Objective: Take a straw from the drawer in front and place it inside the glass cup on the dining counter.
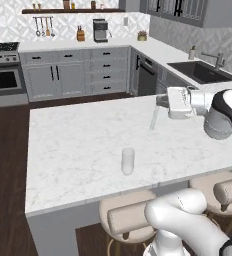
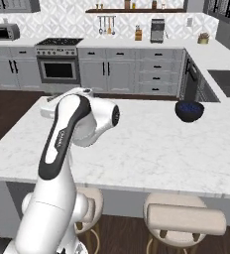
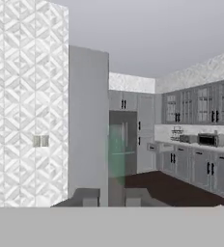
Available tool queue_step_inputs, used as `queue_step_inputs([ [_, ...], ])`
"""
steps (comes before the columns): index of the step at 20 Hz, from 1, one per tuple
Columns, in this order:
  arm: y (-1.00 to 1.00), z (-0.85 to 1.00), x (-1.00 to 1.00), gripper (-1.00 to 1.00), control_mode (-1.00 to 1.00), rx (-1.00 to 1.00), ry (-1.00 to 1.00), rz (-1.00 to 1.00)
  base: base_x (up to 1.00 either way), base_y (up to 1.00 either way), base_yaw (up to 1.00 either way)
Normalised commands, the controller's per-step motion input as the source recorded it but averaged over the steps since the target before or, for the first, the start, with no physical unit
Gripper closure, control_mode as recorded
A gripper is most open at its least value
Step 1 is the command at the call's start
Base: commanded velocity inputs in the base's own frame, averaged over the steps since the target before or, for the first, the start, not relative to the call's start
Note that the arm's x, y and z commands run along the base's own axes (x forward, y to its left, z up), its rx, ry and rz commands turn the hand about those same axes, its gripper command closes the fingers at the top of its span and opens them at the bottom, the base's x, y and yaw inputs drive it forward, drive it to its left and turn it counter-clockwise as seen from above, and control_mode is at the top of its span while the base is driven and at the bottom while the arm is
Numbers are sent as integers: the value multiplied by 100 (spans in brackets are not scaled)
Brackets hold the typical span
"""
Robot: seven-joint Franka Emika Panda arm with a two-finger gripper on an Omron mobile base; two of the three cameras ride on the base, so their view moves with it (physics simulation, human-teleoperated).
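Gripper (image 1: 158, 101) jaws are seen clamped on a thin pale straw (image 1: 153, 117), which hangs down above the white marble worktop (image 1: 73, 150). No readable writing is shown. The glass cup (image 1: 128, 161) stands upright below and left of the gripper, apart from the straw.

No legible text, labels, brand marks, numbers or signs appear in any view. The dark band on the robot's upper arm link (image 2: 59, 140) carries small pale lettering in the right base view; it is too small to read. Appliances and cabinet fronts bear no readable markings
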Motion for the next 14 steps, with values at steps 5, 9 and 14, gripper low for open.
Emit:
queue_step_inputs([
  [5,6,-17,10,100,-100,0,0,30,0,0,0],
  [9,0,-42,0,100,-100,-12,-4,24,0,0,0],
  [14,17,-57,0,100,-100,-2,0,22,0,0,0],
])
